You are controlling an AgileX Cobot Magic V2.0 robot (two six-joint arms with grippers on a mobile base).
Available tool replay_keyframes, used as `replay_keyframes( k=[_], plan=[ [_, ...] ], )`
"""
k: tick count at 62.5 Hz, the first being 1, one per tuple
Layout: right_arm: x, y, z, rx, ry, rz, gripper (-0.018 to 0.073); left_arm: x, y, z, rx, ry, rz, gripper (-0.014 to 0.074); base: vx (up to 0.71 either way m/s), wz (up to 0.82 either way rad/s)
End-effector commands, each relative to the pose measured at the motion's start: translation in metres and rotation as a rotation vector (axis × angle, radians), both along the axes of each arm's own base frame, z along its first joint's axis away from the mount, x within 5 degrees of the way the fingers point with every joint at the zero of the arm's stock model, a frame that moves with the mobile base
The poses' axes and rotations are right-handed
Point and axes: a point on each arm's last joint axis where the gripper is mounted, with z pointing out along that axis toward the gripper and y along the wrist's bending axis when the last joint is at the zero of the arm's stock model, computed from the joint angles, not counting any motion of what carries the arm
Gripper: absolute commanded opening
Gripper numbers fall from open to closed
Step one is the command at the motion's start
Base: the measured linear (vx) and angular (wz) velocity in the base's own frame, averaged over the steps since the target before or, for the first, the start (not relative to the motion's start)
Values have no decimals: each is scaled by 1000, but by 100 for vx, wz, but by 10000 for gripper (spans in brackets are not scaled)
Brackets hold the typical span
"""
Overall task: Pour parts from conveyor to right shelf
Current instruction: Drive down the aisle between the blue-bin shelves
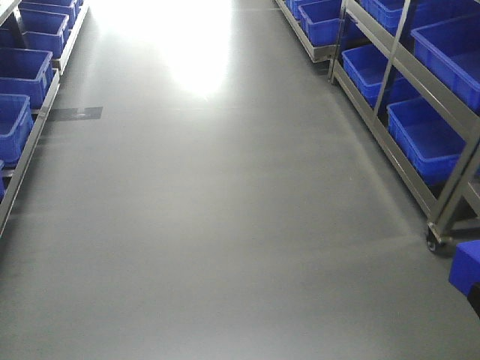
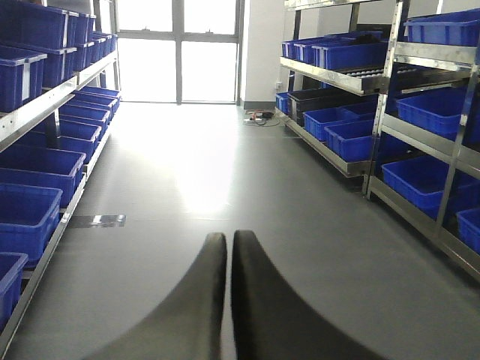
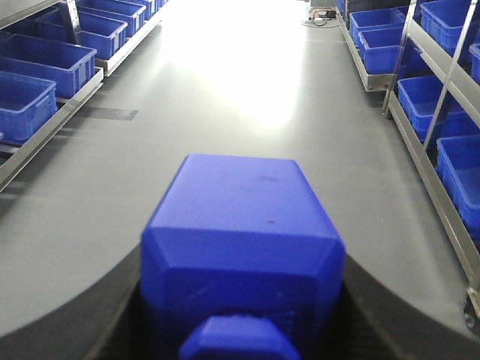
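Floor: glossy grey floor [image 1: 225, 225] runs up the aisle toward 12 o'clock, with white glare from a window [image 2: 180, 52] at the far end.
Right shelf: steel-framed right shelf [image 1: 386, 150] lines the aisle from 1 to 4 o'clock in the front view, its tiers sloping.
Left shelf: a matching left shelf [image 1: 30, 142] runs from 8 to 11 o'clock.
Bins: deep blue plastic bins [image 1: 427, 135] sit in rows on both racks.
Right gripper: the right gripper [image 3: 241, 270] is clamped on the block, dark fingers pressing its two sides.
Left gripper: the left gripper [image 2: 229, 238] has its fingers pressed together with nothing between them, at 6 o'clock in its own view.
Block: bright-blue boxy block [image 3: 244, 225] with bevelled corners and a faintly scuffed top; held above the floor, at 4 o'clock in the front view.
Knob: a short round knob [image 3: 240, 337] juts from the block's near face.
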Motion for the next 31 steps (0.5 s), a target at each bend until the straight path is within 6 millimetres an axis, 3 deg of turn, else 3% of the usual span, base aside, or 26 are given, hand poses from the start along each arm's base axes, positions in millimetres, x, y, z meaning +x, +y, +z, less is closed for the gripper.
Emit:
replay_keyframes(
  k=[1,31],
  plan=[
    [3,-1,15,14,-84,-18,-6,0,0,-3,-6,-58,-5,-6,65,0],
    [3,-1,15,15,-85,-18,-6,0,0,-3,-6,-58,-5,-6,68,12]
  ],
)
